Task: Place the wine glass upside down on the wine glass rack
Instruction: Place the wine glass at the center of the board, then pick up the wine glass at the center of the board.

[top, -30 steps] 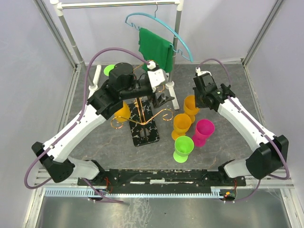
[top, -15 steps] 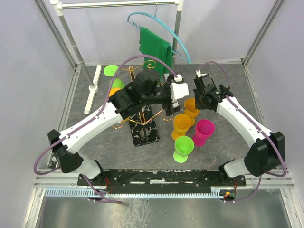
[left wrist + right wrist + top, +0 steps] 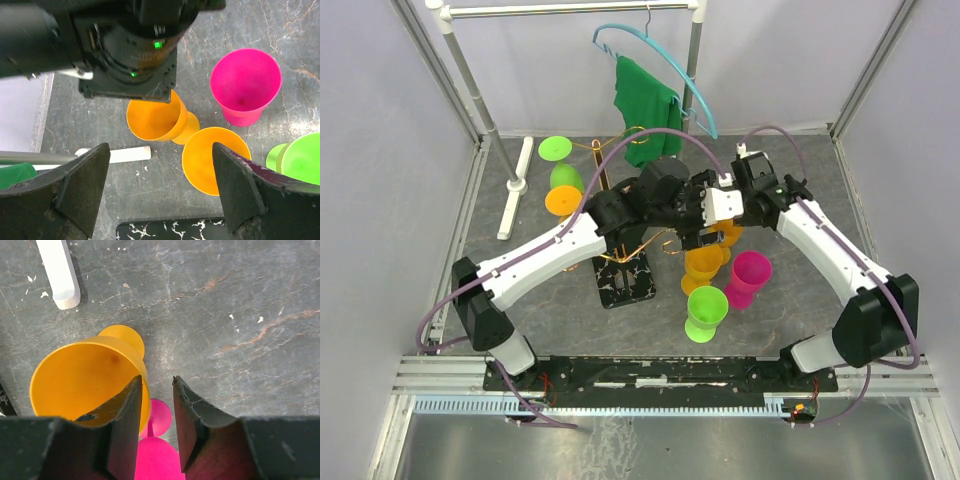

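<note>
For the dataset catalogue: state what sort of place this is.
Likely a robot lab test cell: left arm and right arm bolted inside a metal-framed enclosure, with staged props: a white clothes rail, a gold wine glass rack and plastic glasses.

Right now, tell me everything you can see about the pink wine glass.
The pink wine glass is a single bright magenta colour, opaque and plastic-looking. Its wide flared bowl narrows to a short stem. It stands upright and empty, mouth up, on the grey veined tabletop. It is at the right end of the cluster of glasses, beside an orange glass and behind the green glass. I cannot tell whether it touches either of them. Nothing grips it.
</note>
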